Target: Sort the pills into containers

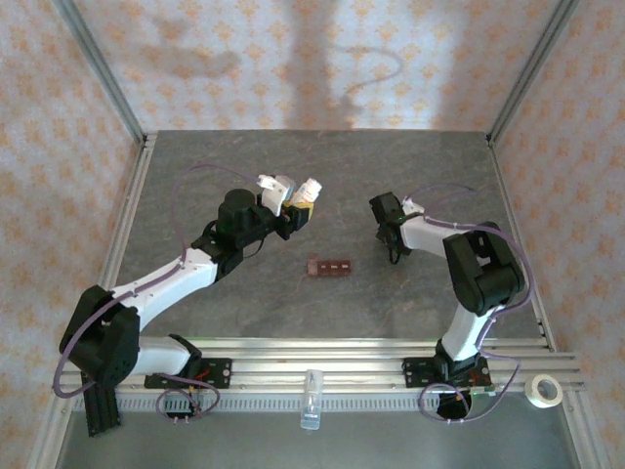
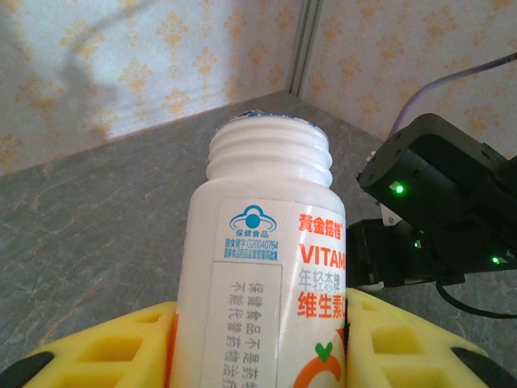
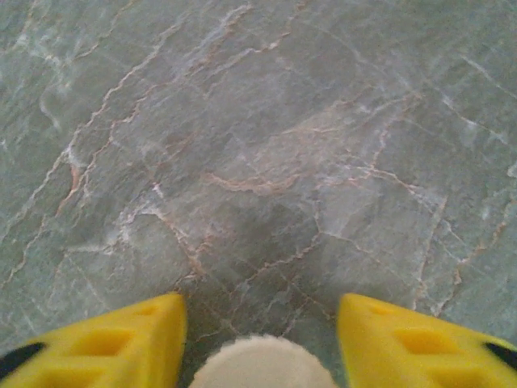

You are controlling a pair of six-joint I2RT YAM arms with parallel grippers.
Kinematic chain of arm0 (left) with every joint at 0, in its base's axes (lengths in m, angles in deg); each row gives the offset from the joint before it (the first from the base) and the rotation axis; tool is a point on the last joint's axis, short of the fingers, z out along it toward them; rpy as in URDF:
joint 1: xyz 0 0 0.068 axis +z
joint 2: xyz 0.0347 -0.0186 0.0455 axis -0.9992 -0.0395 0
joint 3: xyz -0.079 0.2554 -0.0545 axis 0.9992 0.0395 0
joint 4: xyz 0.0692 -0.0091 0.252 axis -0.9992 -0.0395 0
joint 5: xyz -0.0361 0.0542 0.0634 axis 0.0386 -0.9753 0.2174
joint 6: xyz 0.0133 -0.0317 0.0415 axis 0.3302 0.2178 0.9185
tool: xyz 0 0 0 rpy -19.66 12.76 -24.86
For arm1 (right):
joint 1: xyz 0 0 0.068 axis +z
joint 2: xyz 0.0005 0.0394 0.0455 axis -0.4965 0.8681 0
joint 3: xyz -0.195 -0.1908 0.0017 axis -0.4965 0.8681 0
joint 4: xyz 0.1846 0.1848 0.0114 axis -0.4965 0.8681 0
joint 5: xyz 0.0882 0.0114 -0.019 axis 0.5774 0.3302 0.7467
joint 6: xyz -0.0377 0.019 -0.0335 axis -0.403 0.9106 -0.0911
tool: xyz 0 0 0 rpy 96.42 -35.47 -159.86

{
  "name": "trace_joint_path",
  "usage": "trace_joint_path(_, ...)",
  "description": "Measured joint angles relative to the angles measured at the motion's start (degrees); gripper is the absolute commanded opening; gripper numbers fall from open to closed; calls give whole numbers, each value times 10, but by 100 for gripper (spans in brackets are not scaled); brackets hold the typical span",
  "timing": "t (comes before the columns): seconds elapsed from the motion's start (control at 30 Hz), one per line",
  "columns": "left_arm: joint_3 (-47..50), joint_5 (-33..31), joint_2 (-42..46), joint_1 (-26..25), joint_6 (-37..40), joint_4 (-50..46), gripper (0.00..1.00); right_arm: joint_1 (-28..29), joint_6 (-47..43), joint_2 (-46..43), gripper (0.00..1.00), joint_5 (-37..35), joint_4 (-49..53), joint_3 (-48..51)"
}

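my left gripper (image 2: 262,339) is clamped on the white vitamin bottle (image 2: 271,242), with the yellow fingers (image 2: 105,347) pressed against both sides of its lower body. the bottle has no cap on, and its threaded neck (image 2: 271,149) sticks out ahead of the fingers. i take that as deliberate, since gripping low leaves the mouth free for pouring.

the containers (image 1: 329,266), a dark reddish-brown strip of joined boxes, lie flat on the table (image 1: 430,166). they are back toward the bases from this gripper and a little to its right, well apart, so the bottle's mouth is not over them yet.

further right, my right gripper (image 3: 260,311) hangs low over bare table, facing down. a pale round disc (image 3: 262,364) sits between its fingers, probably the bottle's cap. it is cropped at the frame edge, so i cannot tell whether the fingers are pinching it or standing just off it. a cap put down here would stay clear of the strip.
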Motion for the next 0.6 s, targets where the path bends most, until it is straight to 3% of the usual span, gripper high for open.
trace_joint_path(0.2, 0, -2, -4, 0, -10, 0, 0, 3, -4, -5, 75, 13, 18, -7)
trace_joint_path(0.43, 0, -17, -4, 0, -9, -10, 0, 7, -30, -89, 72, 104, 44, -10)
trace_joint_path(0.6, 0, -32, -4, 1, -9, -18, 0, 42, -58, -139, 65, 184, 60, -11)
